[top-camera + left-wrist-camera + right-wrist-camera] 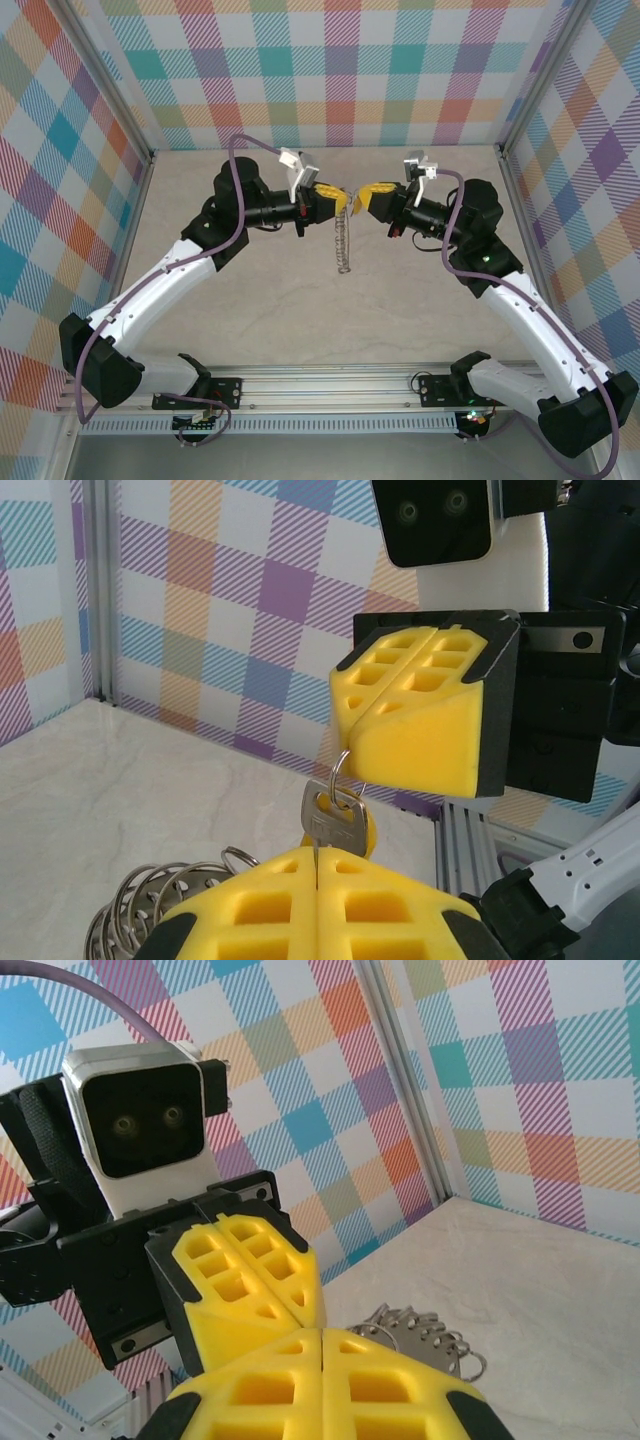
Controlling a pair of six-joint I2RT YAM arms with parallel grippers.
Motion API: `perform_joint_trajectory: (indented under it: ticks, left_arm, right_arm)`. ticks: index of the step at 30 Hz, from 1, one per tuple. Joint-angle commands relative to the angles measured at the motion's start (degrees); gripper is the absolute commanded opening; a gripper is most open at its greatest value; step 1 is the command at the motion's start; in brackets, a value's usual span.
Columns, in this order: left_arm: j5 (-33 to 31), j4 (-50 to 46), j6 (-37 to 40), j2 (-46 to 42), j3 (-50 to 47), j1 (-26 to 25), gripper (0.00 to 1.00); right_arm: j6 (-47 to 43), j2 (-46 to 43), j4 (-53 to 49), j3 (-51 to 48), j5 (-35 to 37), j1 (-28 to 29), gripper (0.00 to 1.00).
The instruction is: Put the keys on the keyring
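From above, the left gripper (338, 203) and right gripper (364, 200) are meeting tip to tip, the keyring (343, 245) dangling just beneath them. Left wrist: its closed jaws are pinching the key (333, 818) upright, offering the thin ring (341, 770) to the right claw's shut tips, which seem to be nipping it. Right wrist: the keyring's coils are hanging just beyond its shut tips.

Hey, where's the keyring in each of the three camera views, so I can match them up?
Top external: the keyring hangs at centre, under the facing left gripper and right gripper.
Left wrist: its coils sit bottom left, beside the left gripper.
Right wrist: its coils lie right of centre, behind the right gripper.
Shared landmark: the two yellow-tipped grippers, tip to tip.
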Motion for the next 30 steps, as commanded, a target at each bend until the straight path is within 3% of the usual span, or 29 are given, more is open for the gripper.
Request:
perform_joint_trajectory:
  ticks: [1,30]
  left_arm:
    - [1.0,3.3,-1.1,-0.1,2.4,-1.0,0.0]
    - [0.4,4.9,-2.2,1.5,3.2,-1.4,0.0]
  right_arm:
    - [1.4,0.8,3.7,1.5,-1.9,-0.1,0.0]
    - [2.6,1.5,5.3,-0.5,-3.7,0.4,0.0]
